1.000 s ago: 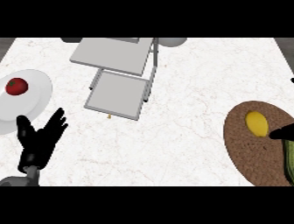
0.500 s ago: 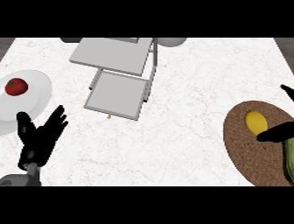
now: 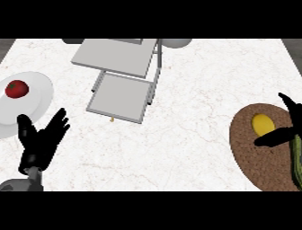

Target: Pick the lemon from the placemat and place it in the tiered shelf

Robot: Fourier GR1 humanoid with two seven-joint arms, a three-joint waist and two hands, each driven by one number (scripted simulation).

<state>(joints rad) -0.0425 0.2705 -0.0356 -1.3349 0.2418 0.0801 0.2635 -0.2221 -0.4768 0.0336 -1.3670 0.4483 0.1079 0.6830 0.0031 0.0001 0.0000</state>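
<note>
A yellow lemon (image 3: 262,122) lies on the round brown placemat (image 3: 256,157) at the right of the counter. My right hand (image 3: 298,127) is open just right of the lemon, its thumb reaching under it and its fingers pointing up past it; whether it touches the lemon I cannot tell. The grey tiered shelf (image 3: 121,72) stands at the top centre, its lower tray nearer me. My left hand (image 3: 41,143) rests open at the lower left, fingers up.
A white plate (image 3: 7,112) with a red tomato (image 3: 16,88) sits at the left, just above my left hand. A green vegetable (image 3: 301,165) lies on the placemat under my right wrist.
My right hand has moved left and inward over the placemat, closing in beside the lemon. The left hand has stayed in place.
</note>
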